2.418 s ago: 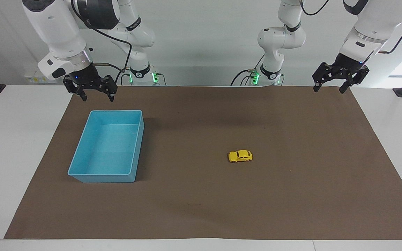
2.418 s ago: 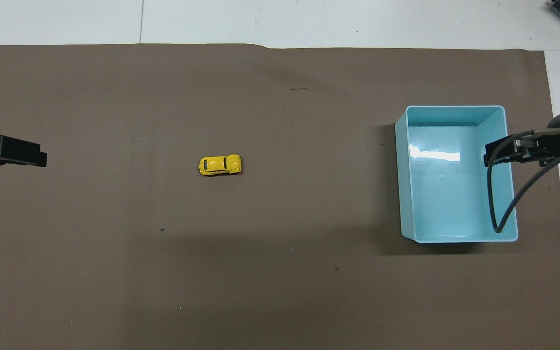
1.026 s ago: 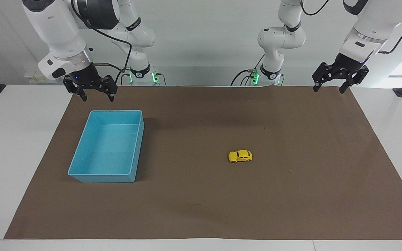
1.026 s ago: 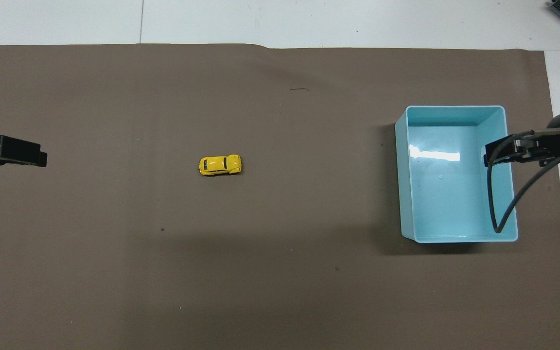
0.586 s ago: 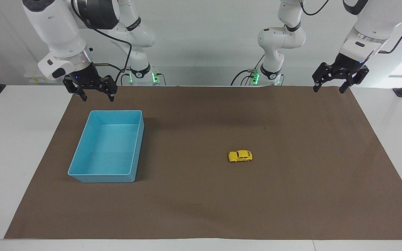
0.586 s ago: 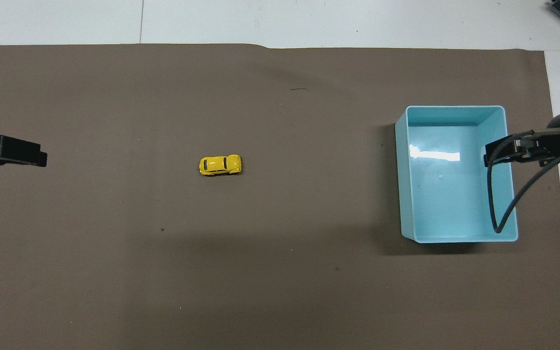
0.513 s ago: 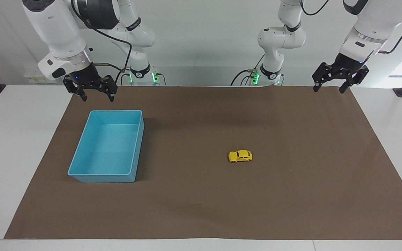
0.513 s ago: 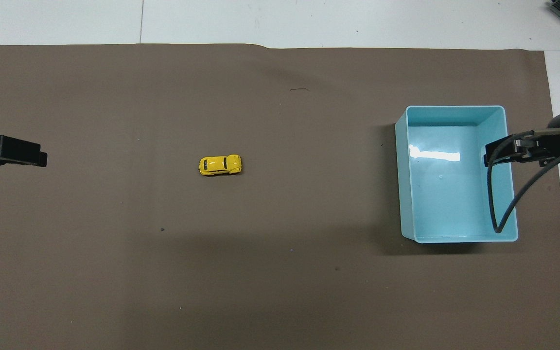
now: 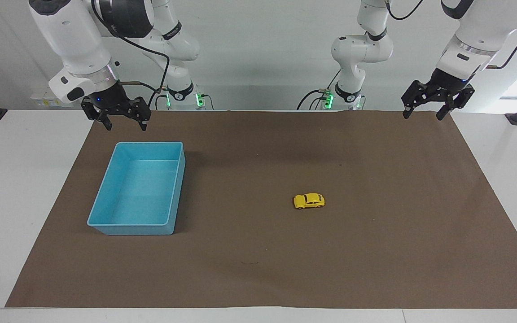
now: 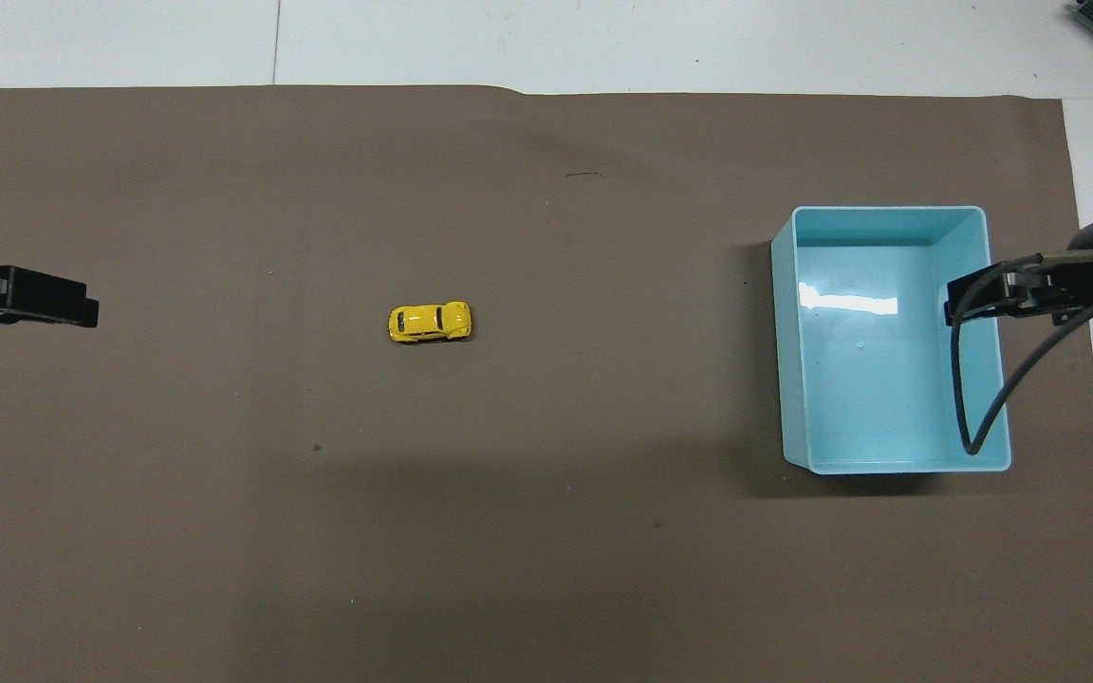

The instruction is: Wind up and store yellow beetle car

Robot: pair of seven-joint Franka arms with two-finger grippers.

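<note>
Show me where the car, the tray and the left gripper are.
car (image 9: 308, 201), facing view, on its yellow body.
tray (image 9: 106, 186), facing view, on its side wall.
left gripper (image 9: 423, 114), facing view, midway between its open fingertips.

Brown mat (image 9: 375, 251) on white table (image 9: 20, 188)

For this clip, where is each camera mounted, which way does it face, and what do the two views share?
Facing view: high across the table, looking at the robots; both arms show in part, left gripper and right gripper open, raised over the mat's edge by the robots.
Overhead view: above the robots' end, looking steeply down and forward; only the grippers' tips and the right arm's cable show.
Shared: the brown mat, the yellow beetle car and the blue tray, seen half a turn apart.
</note>
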